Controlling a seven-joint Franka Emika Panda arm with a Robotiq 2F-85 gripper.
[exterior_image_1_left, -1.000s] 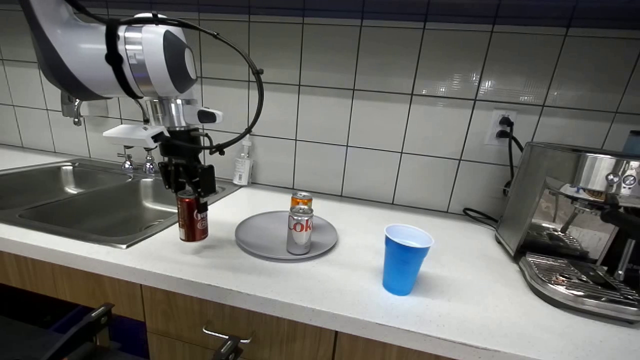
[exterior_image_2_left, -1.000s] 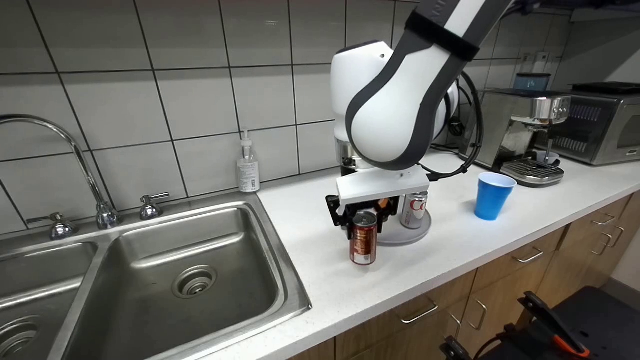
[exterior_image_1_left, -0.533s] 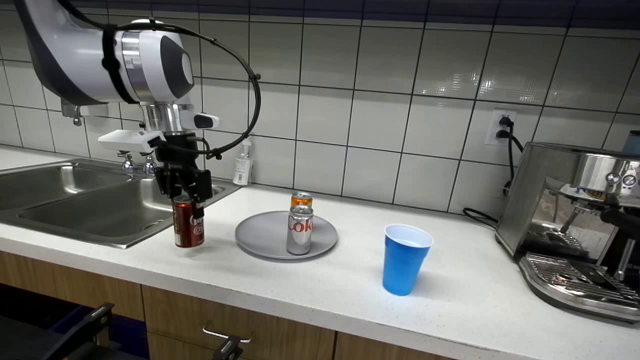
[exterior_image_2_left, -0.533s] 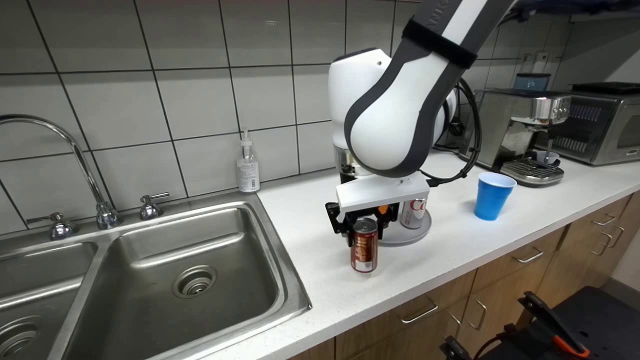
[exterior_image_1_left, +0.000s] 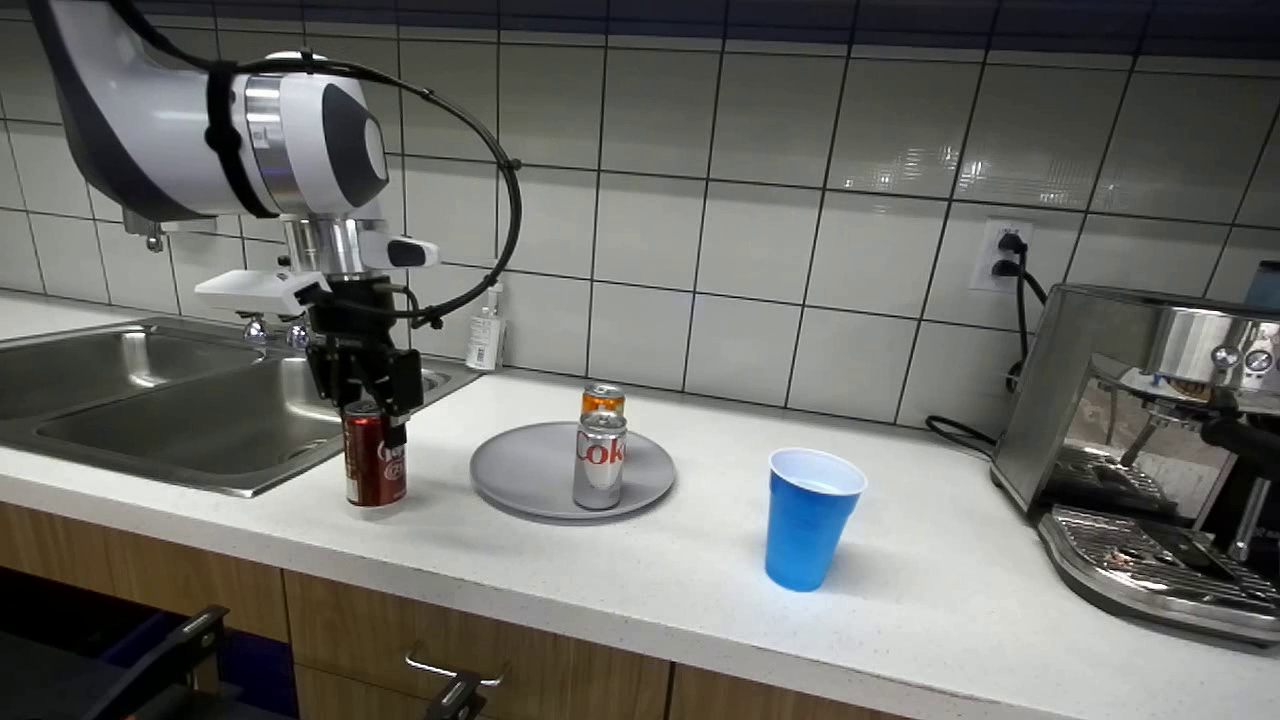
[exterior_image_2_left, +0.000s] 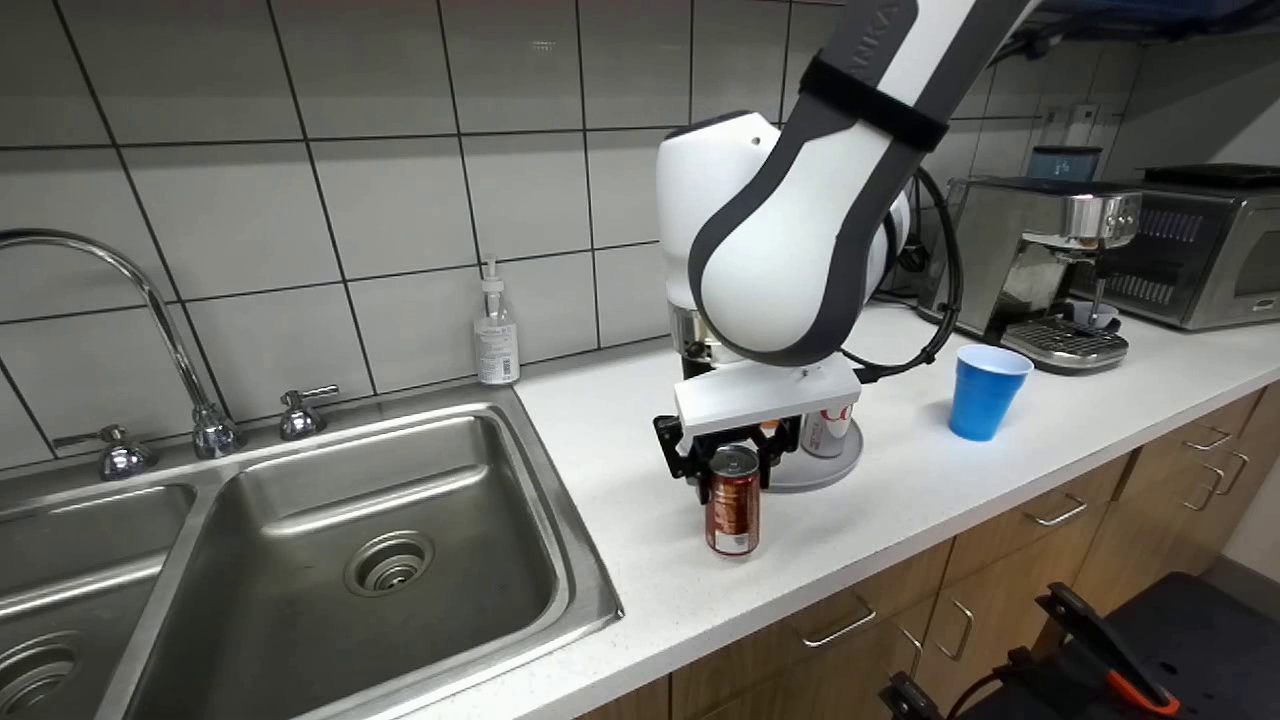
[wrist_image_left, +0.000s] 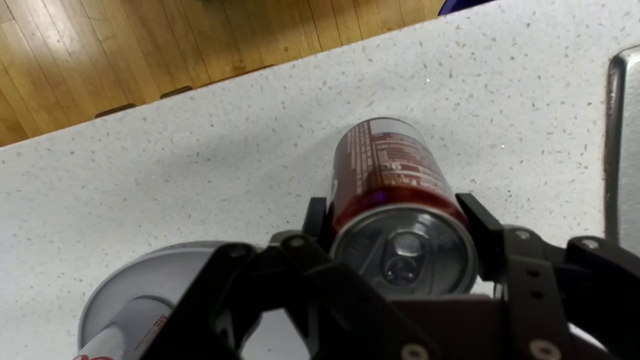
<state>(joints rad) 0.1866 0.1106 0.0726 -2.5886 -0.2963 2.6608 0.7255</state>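
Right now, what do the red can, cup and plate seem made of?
Red can: glossy metal, likely aluminium, by its silvery pull-tab lid. Cup: probably plastic, smooth blue, looking thin-walled. Plate: matte; plain grey surface leaves plastic or ceramic open.

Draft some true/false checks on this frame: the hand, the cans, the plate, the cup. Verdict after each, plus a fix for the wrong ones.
1. The hand grips the red can. True.
2. The red can is tipped on its side. False: it is upright.
3. The silver can stands on the gray plate. True.
4. The blue cup stands mouth up on the counter. True.
5. The blue cup touches the gray plate. False: the two are apart.
6. The red can is inside the sink. False: it is outside, between the sink and the gray plate.
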